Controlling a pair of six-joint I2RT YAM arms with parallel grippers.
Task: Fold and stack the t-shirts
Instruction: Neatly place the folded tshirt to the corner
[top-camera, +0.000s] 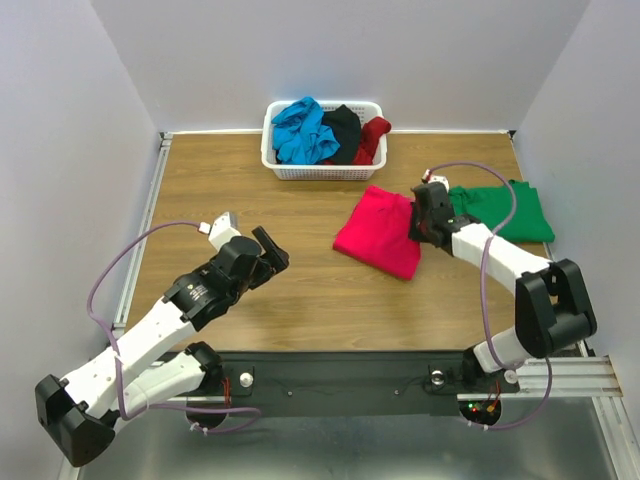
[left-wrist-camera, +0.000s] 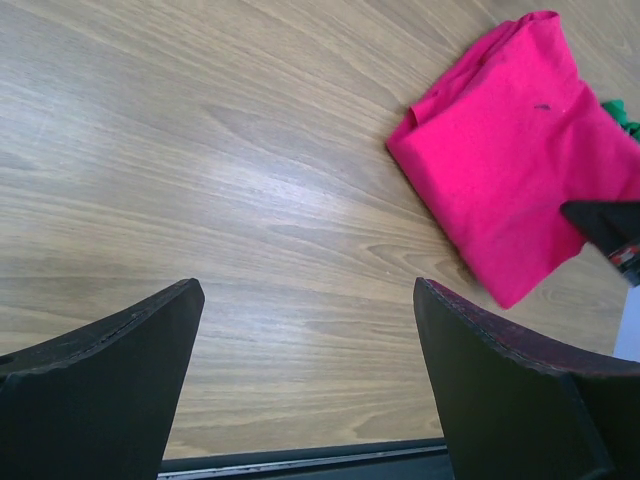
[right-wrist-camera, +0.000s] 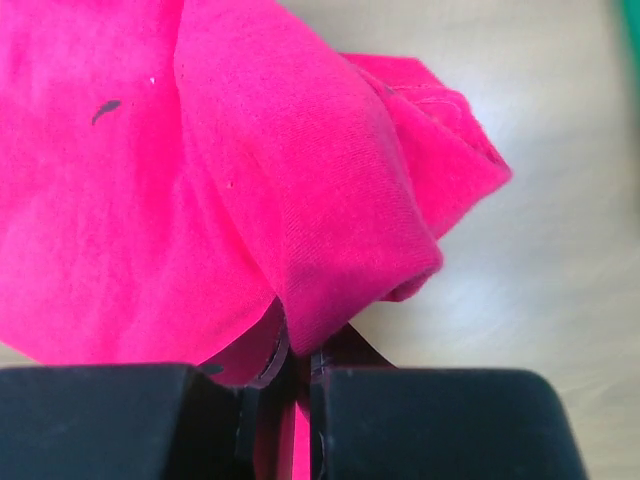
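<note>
Nearest you, toward the left edge of the table (top-camera: 300, 300), your left gripper (top-camera: 270, 250) hangs above bare wood. Its jaws stand wide apart with nothing between them. In the left wrist view the two dark fingers (left-wrist-camera: 120, 380) frame only wood grain, and the left gripper (left-wrist-camera: 305, 290) points toward the pink-red t-shirt (left-wrist-camera: 510, 150), which lies well apart from it.

Farther in and right of the middle, that pink-red t-shirt (top-camera: 378, 232) lies folded into a rough rectangle, set at a slant to the table edges. Your right gripper (top-camera: 428, 222) sits at the shirt's right side. In the right wrist view the right gripper (right-wrist-camera: 298, 350) has its jaws pressed nearly together on a bunched fold of the pink-red t-shirt (right-wrist-camera: 200, 180), and the cloth rises in a soft ridge from the pinch.

Just beyond the gripper, against the right edge, the green t-shirt (top-camera: 505, 208) lies folded flat. Whether it touches the pink-red one you cannot tell, since the gripper covers the gap.

At the far edge, near its middle, the white basket (top-camera: 275, 168) holds a blue t-shirt (top-camera: 303, 130), a black t-shirt (top-camera: 343, 128) and a dark red t-shirt (top-camera: 374, 138), crumpled side by side.
</note>
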